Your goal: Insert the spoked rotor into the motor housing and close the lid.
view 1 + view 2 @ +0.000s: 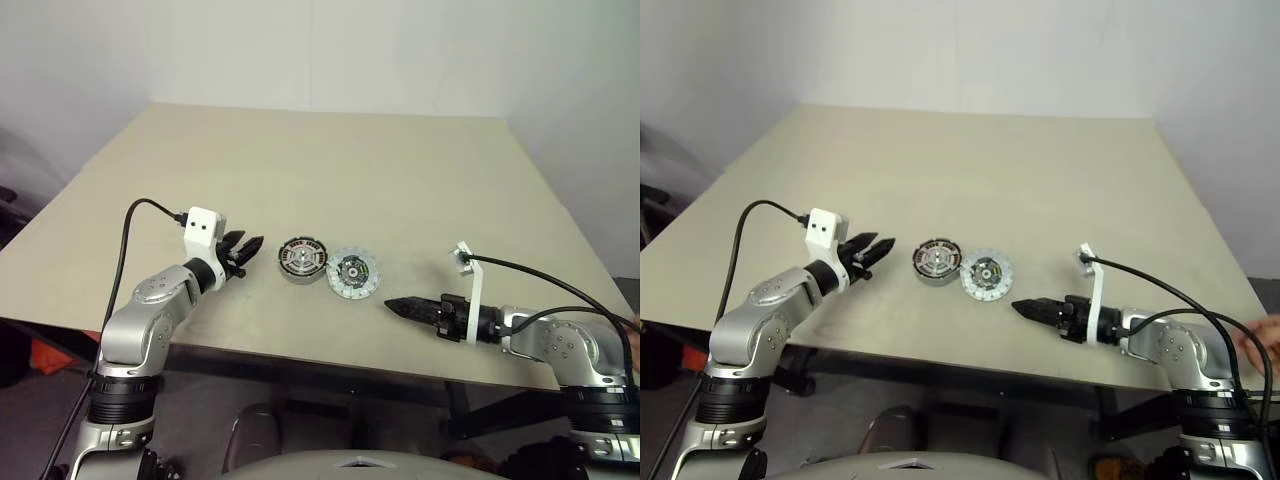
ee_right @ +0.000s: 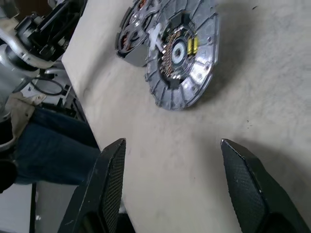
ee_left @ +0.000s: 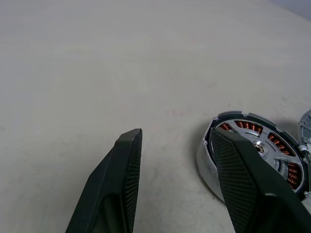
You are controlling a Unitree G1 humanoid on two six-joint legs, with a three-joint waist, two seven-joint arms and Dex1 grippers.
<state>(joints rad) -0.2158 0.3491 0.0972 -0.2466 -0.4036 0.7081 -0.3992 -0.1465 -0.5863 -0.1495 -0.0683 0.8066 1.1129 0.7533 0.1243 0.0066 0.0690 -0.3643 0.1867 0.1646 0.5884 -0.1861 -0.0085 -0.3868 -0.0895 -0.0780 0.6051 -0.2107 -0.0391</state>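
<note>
Two round parts lie on the table (image 1: 400, 170), touching side by side: one motor housing (image 1: 302, 259) with copper windings and a spoked rotor seated in it; one silvery lid (image 1: 354, 272) just to its right; the left gripper (image 1: 248, 250), fingers apart and empty, sits just left of the housing; the right gripper (image 1: 392, 304), spread wide and empty, lies near the lid, to its right.

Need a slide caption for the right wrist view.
Open right gripper above the table, facing the silvery lid beside the motor housing.
</note>
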